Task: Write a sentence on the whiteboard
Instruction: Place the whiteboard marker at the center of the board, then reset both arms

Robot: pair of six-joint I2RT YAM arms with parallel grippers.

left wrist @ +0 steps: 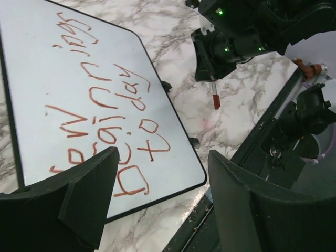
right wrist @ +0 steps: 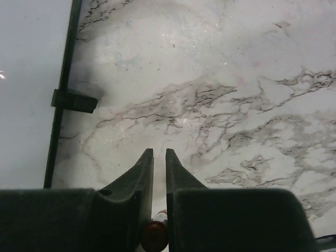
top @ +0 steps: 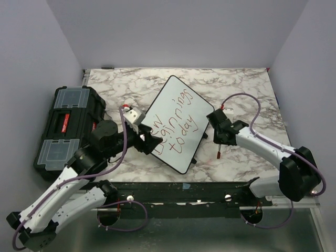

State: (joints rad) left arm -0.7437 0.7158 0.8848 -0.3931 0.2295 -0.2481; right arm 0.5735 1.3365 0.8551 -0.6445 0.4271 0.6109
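Two arms reach over a marble table [top: 236, 86]. At the far left lies a black toolbox [top: 68, 126] with clear lids at both ends; the left arm covers part of its near right corner.

The left gripper [top: 149, 140] stands at the left edge of the whiteboard [top: 176, 86]. Its jaws are spread wide and nothing is between them. In the top view the gripper hides that edge, but no finger touches the board.

The whiteboard lies in the middle of the table, turned like a diamond. The sentence [top: 176, 123] is on it in red, in three lines: "New Beginnings today". In the left wrist view one of the fingers [left wrist: 89, 194] covers the beginning of the first line, and the picture's left and top edges cut the board off.

Just beside the board's right edge, but apart from it, the right gripper [top: 218, 139] is clamped on a red marker [top: 218, 152] that points down at the table. Whether its tip touches the marble is too small to see. In the right wrist view only the marker's round end shows, low between the closed fingers. The board there is a pale strip at the left with one small black foot [right wrist: 73, 101].
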